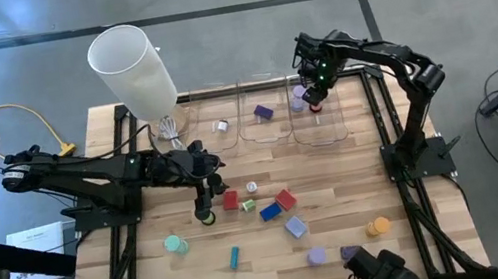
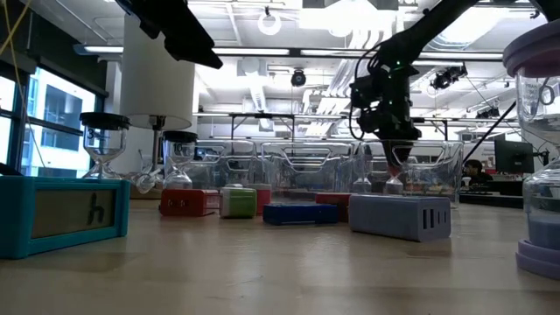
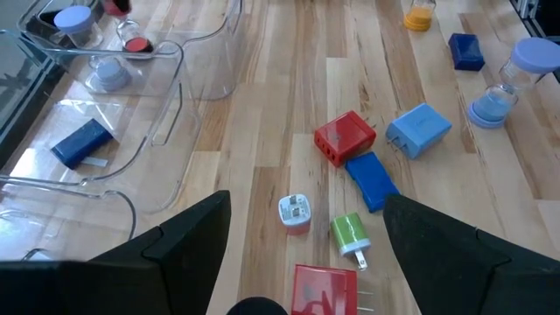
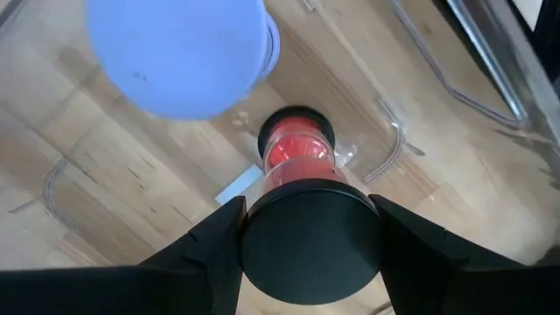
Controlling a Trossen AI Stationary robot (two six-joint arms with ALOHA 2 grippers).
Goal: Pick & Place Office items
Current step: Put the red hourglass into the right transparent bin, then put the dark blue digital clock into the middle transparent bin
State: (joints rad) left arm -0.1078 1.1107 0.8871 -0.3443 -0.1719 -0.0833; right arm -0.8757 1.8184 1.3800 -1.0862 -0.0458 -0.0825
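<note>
Three clear bins point(image 1: 264, 122) stand in a row at the table's far edge. My right gripper point(image 1: 313, 96) points down into the rightmost bin point(image 1: 333, 125), shut on a small hourglass point(image 4: 296, 153) with black caps and red sand. A lavender-capped hourglass point(image 4: 179, 52) stands beside it in that bin. My left gripper point(image 3: 306, 262) hangs open over the table's middle, above a red block point(image 3: 325, 289). More office items lie loose on the wood: a red block point(image 3: 345, 137), blue blocks point(image 3: 372, 179), a green plug point(image 3: 350, 232) and a teal stick point(image 1: 234, 256). My right gripper pinches the hourglass's black top cap point(image 4: 306, 241) between its two fingers point(image 4: 219, 249), one on each side. The fingers come from above, pointing down. The hourglass hangs upright below them inside the bin; whether its lower cap point(image 4: 296, 122) touches the bin floor I cannot tell.
A tall white cylinder point(image 1: 133, 63) rises at the far left corner. A purple block point(image 1: 264, 112) lies in the middle bin. Round pieces, orange point(image 1: 377, 227), lavender point(image 1: 316, 256) and teal point(image 1: 175, 243), sit toward the near edge, with bare wood between them.
</note>
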